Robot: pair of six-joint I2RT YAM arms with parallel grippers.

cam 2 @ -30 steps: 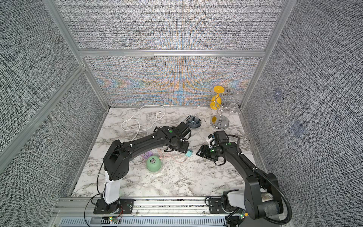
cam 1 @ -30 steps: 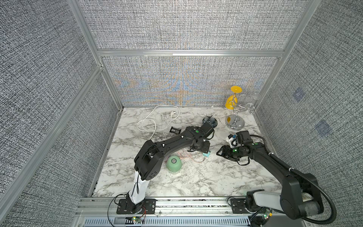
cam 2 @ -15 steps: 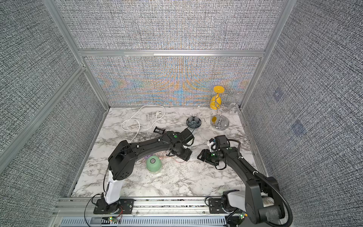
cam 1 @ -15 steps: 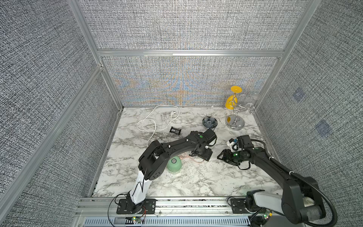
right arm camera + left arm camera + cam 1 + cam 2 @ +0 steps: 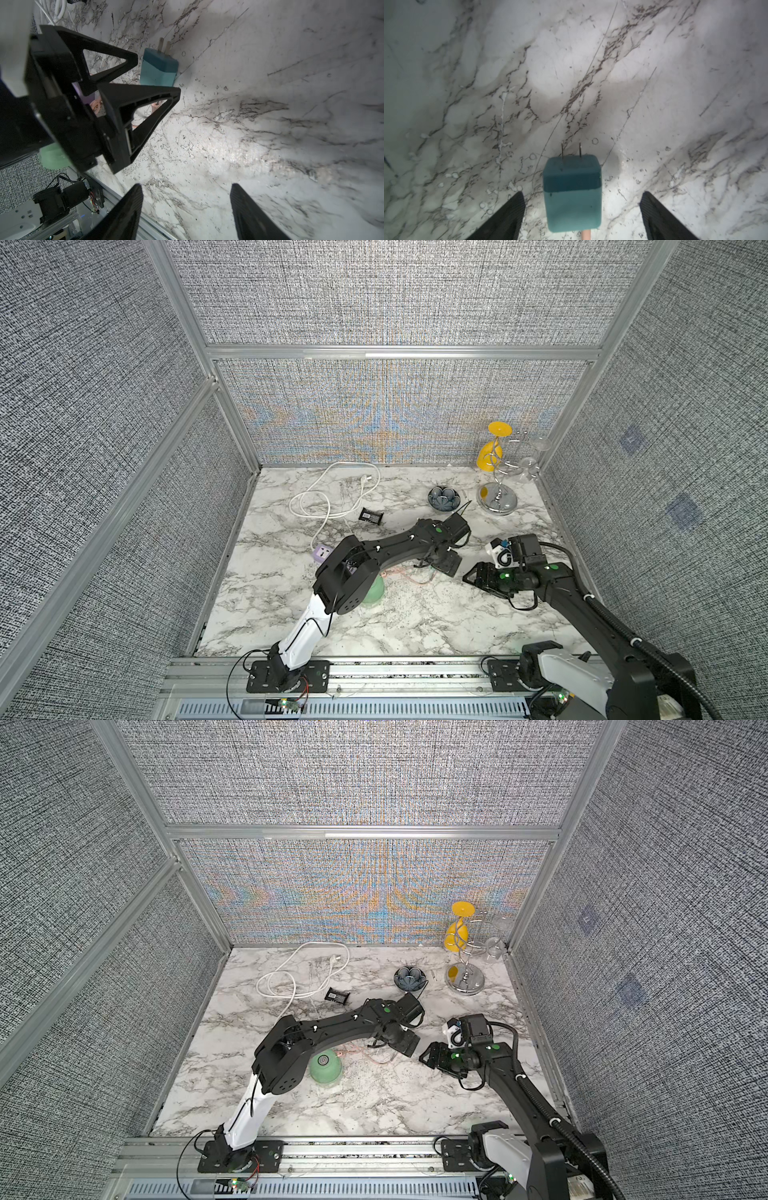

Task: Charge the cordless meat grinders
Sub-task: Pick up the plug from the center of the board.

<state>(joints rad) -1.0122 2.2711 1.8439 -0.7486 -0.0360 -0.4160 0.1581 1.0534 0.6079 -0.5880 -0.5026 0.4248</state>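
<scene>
A: Where does the mint-green meat grinder (image 5: 325,1068) stand?

B: Upright on the marble tabletop (image 5: 374,1106), tucked against the left arm's elbow, with nothing plugged into it that the pictures show. The purple power strip (image 5: 323,551) lies just beyond it, on the far side of that arm.

A: And the left gripper (image 5: 582,193)?

B: Its jaws are spread wide and grip nothing. The teal plug adapter (image 5: 159,68) lies flat between them with clear marble on both sides. Its long axis runs along the gripper's reach, prongs pointing away from the wrist, and the pink cable (image 5: 586,235) leaves the end nearer the wrist.

A: The right gripper (image 5: 186,187)?

B: Parted less widely, empty, and hovering just beside the left one, facing the adapter's side.

A: So which arm takes the adapter?

B: Probably the left: it already straddles the adapter, and both strip and grinder lie back along its own arm, well apart from the right gripper.
</scene>
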